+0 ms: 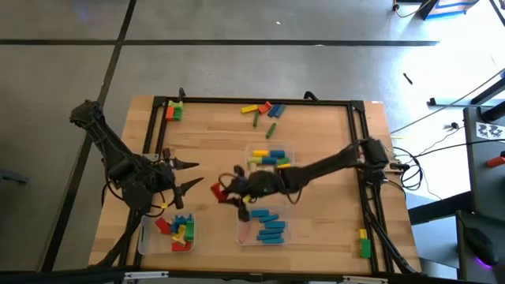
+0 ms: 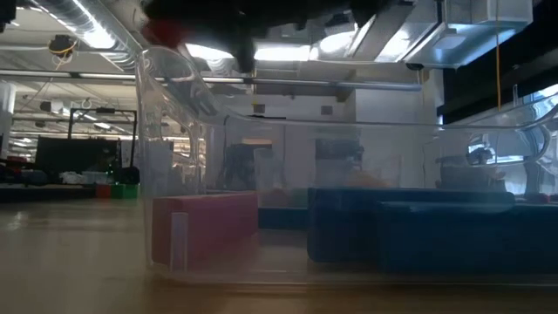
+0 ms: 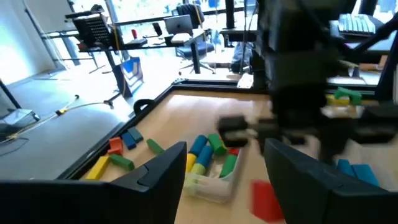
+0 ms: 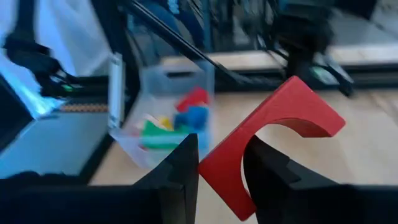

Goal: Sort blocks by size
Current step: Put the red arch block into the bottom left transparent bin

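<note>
Red and arch-shaped, the block (image 4: 267, 140) sits clamped between the fingers of my right pincer (image 4: 221, 165), which is closed partway on one leg of the arch. In the high view that pincer (image 1: 229, 192) hangs over the middle of the surface (image 1: 316, 134), with the block (image 1: 218, 190) between two clear trays. My judgement: painted wood, light and stiff, a little slick on its faces, so the flat sides of the leg are the sound place to hold, not the curved cutout. One tray (image 1: 262, 225) holds blue bars and a pink one; another (image 1: 271, 155) keeps blue, yellow and green pieces. Loose blocks (image 1: 260, 112) lie near the far edge. My left pincer (image 1: 183, 177) waits half open, empty, beside a tray (image 1: 175, 233) of mixed pieces.
</note>
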Available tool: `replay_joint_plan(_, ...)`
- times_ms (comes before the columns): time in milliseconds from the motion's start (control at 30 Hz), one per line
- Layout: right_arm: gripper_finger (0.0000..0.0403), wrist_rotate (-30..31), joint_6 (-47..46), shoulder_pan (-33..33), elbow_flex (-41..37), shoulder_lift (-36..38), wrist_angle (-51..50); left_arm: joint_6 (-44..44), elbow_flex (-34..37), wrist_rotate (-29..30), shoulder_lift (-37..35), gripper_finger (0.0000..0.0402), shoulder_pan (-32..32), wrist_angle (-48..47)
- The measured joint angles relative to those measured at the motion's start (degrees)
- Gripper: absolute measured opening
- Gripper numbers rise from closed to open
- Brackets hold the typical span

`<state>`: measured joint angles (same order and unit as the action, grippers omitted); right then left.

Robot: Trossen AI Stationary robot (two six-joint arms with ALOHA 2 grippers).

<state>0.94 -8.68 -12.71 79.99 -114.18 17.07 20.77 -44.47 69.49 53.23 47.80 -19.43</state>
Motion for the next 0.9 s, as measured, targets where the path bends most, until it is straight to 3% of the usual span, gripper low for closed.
replay_joint_plan(167,0.0103,-0.02,1.41,-3.4,0.14,-6.01,12.74,1.37,0.0,0.27,0.02,0.021,0.25,0.06)
replay_joint_plan(900,0.0106,-0.16,1.45,-6.45,36.14,-31.2,6.43,1.77,0.0,0.27,0.07,0.021,0.2,0.49)
